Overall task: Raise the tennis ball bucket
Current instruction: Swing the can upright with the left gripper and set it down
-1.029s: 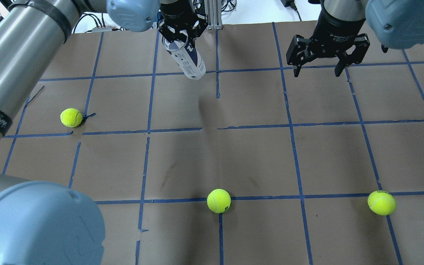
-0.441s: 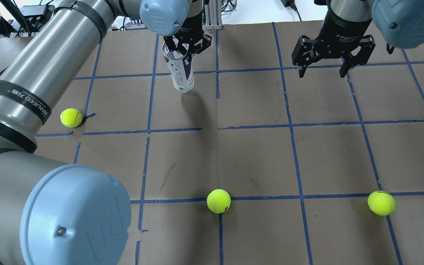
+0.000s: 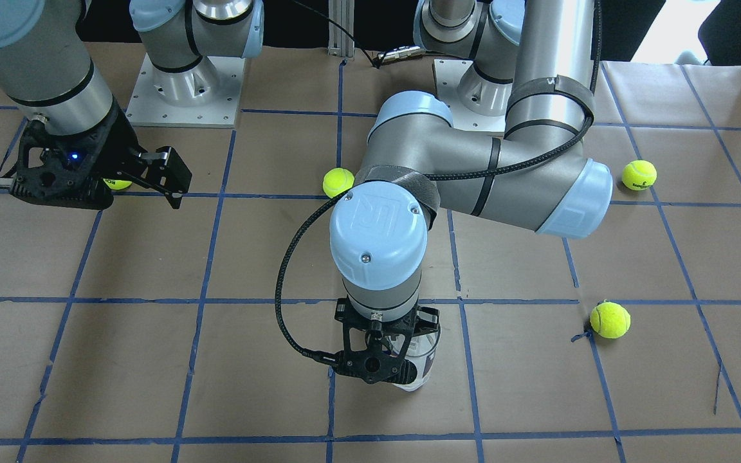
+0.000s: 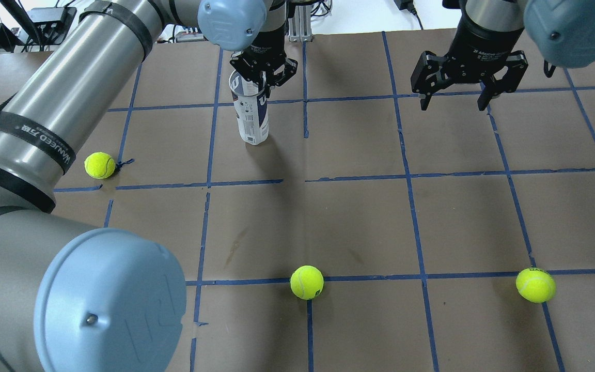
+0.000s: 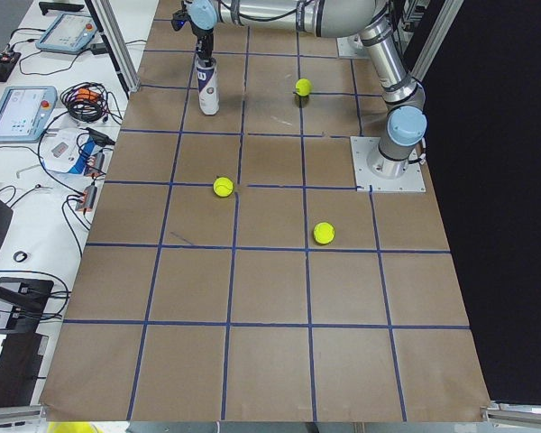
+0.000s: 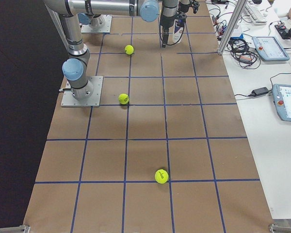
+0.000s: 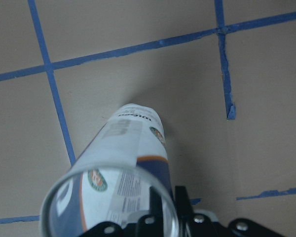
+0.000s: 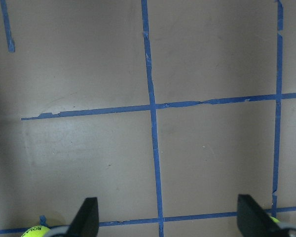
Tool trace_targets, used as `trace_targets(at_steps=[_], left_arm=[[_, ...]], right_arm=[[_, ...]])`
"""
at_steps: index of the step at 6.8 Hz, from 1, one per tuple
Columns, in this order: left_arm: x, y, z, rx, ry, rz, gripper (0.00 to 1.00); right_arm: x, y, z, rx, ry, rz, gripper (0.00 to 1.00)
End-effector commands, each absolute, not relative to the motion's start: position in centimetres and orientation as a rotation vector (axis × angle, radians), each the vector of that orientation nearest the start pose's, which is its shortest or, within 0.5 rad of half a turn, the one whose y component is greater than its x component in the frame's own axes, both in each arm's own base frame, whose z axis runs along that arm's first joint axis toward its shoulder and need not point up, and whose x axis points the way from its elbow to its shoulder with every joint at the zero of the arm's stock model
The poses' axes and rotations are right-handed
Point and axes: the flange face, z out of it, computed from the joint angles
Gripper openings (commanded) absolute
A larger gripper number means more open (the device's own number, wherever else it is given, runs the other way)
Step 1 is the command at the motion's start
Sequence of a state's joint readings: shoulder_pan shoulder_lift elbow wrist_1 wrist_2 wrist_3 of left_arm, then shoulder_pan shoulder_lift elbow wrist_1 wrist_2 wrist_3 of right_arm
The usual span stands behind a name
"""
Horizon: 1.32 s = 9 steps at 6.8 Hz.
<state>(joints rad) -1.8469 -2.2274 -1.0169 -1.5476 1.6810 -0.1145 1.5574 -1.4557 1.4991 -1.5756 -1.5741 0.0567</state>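
Note:
The tennis ball bucket (image 4: 251,114) is a clear tube with a white-and-navy label, upright at the far middle-left of the table, its base at or just above the paper. It also shows in the front view (image 3: 420,368) and the left wrist view (image 7: 123,158). My left gripper (image 4: 262,85) is shut on its open top rim, one finger inside and one outside (image 7: 168,205). The tube looks empty. My right gripper (image 4: 457,98) is open and empty, hovering at the far right (image 8: 168,219).
Four tennis balls lie on the brown paper: one at the left (image 4: 99,165), one at the front left, one near the front middle (image 4: 307,282), one at the front right (image 4: 535,284). My left arm's elbow (image 4: 106,299) fills the near left corner.
The bucket has swung from tilted to upright and come down toward the table, still held by my left gripper. My left arm has shifted. The right gripper has barely moved.

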Motion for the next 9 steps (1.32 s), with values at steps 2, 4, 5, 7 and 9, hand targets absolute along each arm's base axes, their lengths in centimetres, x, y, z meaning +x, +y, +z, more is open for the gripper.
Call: trace_targets(at_steps=[2,4,5,7,9], left_arm=[[-32.1,-67.1,37.9,0.268,3.014,0.035,0.74],[-31.4,-63.8,44.7,0.272,3.041,-0.061,0.81],[-29.8,-60.6,47.5,0.278,3.035,0.039,0.80],[-24.7,-55.4,48.4,0.207,3.041,0.112,0.83],[-18.9,-49.0,46.2,0.085,3.052,0.119,0.83]], right_arm=[[12.6,-53.8,46.4,0.108,3.143,0.063,1.00],[12.5,-53.8,46.5,0.108,3.145,0.060,1.00],[12.5,-53.8,46.5,0.108,3.145,0.060,1.00],[12.5,-53.8,46.4,0.108,3.145,0.060,1.00],[12.5,-53.8,46.5,0.111,3.145,0.058,1.00]])
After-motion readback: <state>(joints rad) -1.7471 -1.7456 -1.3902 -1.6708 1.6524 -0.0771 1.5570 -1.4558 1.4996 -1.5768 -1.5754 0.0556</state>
